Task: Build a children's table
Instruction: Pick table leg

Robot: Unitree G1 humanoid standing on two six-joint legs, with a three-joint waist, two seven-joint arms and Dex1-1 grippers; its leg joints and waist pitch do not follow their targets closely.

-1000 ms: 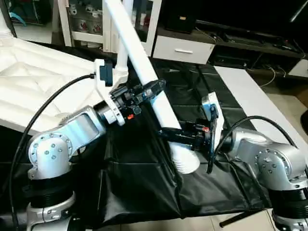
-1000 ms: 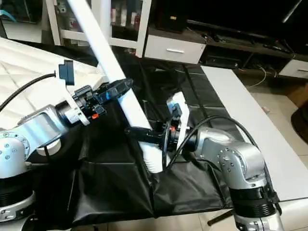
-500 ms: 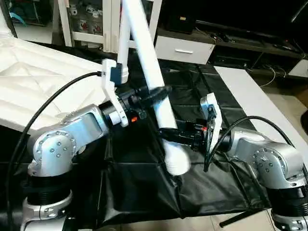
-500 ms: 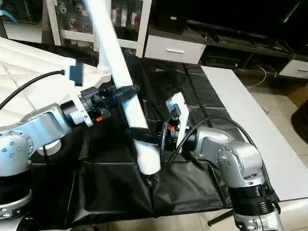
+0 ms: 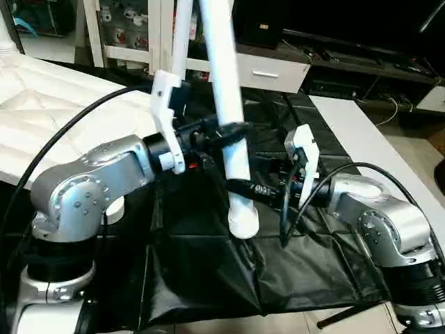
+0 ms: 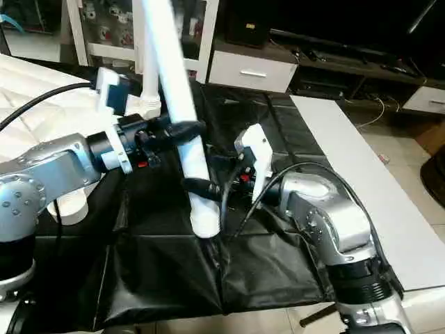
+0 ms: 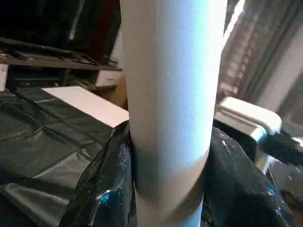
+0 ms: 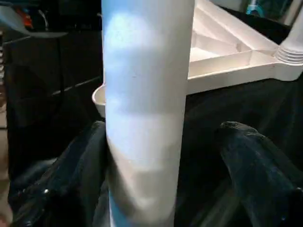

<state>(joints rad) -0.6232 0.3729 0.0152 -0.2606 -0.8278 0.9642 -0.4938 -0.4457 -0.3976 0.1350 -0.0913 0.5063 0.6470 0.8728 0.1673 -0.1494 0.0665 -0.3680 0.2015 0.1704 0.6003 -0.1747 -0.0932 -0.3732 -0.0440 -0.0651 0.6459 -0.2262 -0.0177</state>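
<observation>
Where left gripper (image 5: pixel 226 132) clamps leg (image 5: pixel 226 83) (steeply tilted)

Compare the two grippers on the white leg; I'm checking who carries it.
The left gripper is clamped on the leg, both fingers pressed against it; the right gripper stands open, one finger clear of it. In the head view, left grips higher, right nearer the lower end. Both straddle it.
</observation>
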